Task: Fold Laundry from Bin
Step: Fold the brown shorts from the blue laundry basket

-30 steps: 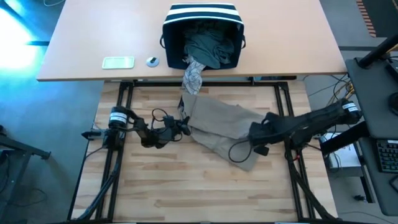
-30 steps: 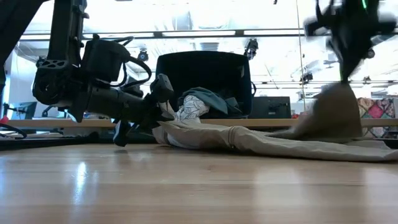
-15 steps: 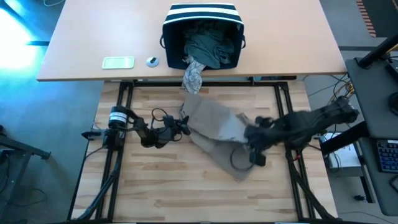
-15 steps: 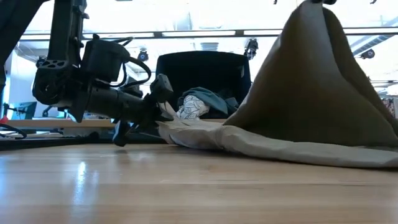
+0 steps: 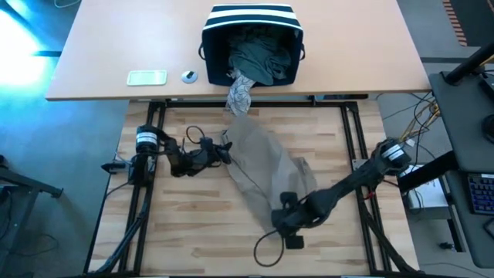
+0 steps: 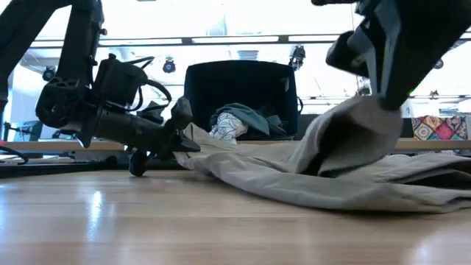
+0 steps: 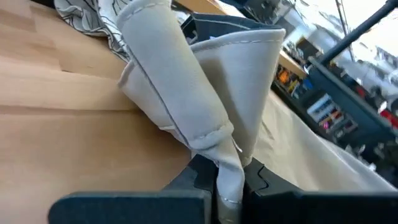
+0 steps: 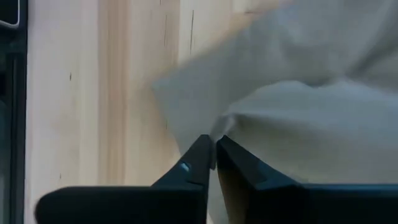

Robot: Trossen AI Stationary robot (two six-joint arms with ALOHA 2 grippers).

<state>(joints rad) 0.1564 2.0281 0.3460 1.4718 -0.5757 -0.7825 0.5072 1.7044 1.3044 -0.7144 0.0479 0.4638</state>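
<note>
The left gripper [image 5: 224,152] is clamping the near-bin edge of the tan garment [image 5: 262,166], its fingers pinched tight on a rolled hem. From that grip the garment's long axis is running diagonally across the wooden table [image 5: 193,224] toward the right gripper [image 5: 284,218], which is pinching the far end with fingers almost closed. The tan fabric is lying rumpled, partly doubled over itself (plain weave, stitched hems). Behind it, the bin [image 5: 251,19] is lying tipped, spilling the remaining laundry [image 5: 258,58].
</note>
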